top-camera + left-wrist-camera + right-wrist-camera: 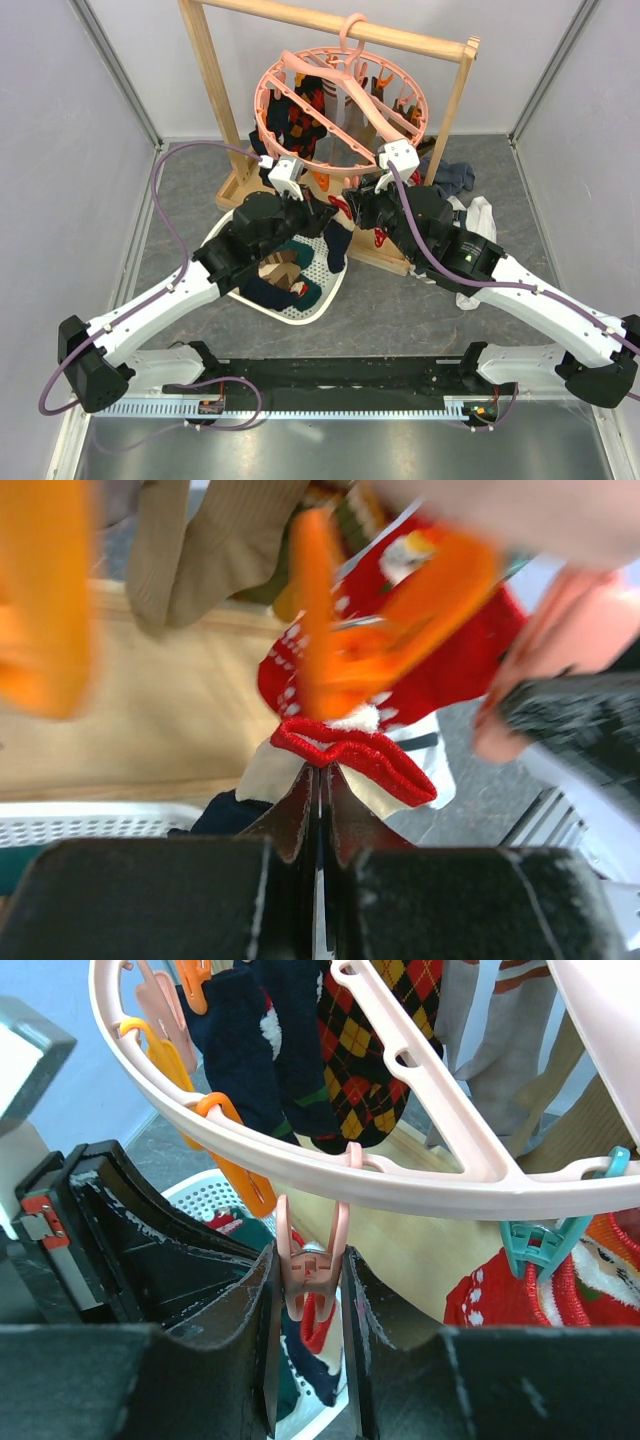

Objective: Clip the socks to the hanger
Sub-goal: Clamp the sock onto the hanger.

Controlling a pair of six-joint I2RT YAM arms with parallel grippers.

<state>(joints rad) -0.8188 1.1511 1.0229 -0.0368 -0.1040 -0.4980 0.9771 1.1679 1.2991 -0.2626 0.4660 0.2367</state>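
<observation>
The pink ring hanger (340,100) hangs by its hook from a wooden bar, with several socks (300,115) clipped on it. My left gripper (320,770) is shut on the red cuff of a navy and white sock (350,750), held up just under the ring; that sock (336,240) dangles over the basket. My right gripper (310,1275) is shut on a pink clip (312,1270) that hangs from the ring (420,1175), with both fingers pressing its sides. The red cuff (318,1325) shows just below that clip. Beside it, a teal clip (540,1245) holds a red patterned sock (500,1295).
A white mesh basket (330,295) with more socks lies under the left arm. The wooden rack frame (210,80) stands behind, its base (385,260) under the grippers. Loose garments (470,200) lie at the right. Orange clips (45,600) hang close to the left wrist camera.
</observation>
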